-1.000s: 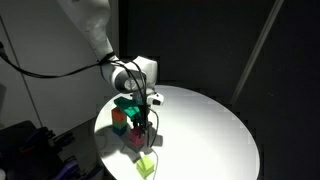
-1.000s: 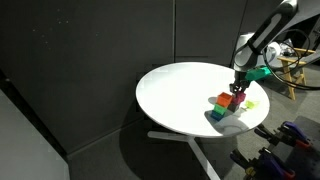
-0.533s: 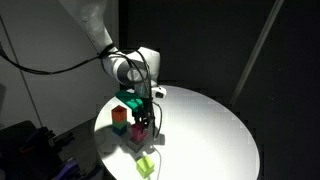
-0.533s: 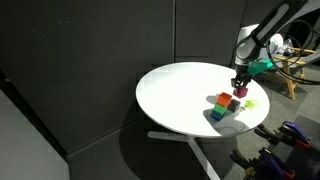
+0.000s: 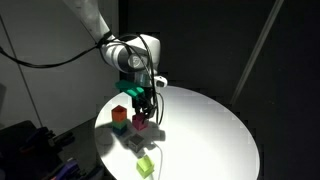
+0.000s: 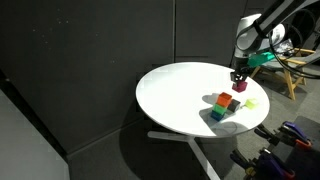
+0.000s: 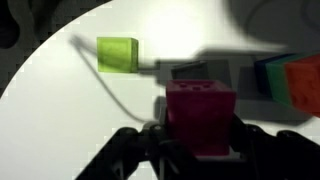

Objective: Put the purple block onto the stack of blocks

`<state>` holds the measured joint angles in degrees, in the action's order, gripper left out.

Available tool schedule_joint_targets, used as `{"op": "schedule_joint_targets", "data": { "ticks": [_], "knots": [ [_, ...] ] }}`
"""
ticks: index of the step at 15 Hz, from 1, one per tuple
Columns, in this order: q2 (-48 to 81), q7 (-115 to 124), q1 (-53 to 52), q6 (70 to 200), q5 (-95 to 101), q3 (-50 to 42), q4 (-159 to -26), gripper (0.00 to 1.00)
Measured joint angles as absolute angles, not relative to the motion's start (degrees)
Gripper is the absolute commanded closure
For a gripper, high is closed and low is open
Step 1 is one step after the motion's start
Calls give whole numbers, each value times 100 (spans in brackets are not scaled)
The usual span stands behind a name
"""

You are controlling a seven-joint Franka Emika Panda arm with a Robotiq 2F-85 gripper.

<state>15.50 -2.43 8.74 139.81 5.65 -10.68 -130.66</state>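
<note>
- Tool [image 5: 141, 108] clamped on the purple block [image 5: 140, 122], which sits between the fingers [image 7: 250, 146] (looks more magenta in the wrist view).
- Block is held clear above the white round table [image 5: 205, 130], its shadow on the surface.
- Stack of blocks [image 5: 120, 118], orange on top, stands just beside it, lower.
- Lime block [image 5: 146, 166] lies apart, near the table edge.

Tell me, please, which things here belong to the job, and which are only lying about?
Belong to the job:
- purple block, held in the pincer
- stack of blocks, orange one on top

Only lying about:
- yellow-green block, alone on the white table
</note>
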Motion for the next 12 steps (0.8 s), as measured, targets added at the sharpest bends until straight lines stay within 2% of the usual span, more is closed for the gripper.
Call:
{"op": "schedule_joint_targets", "data": {
  "ticks": [12],
  "knots": [
    [835,-246,701,13912,564,-805,-13173,71]
  ]
}}
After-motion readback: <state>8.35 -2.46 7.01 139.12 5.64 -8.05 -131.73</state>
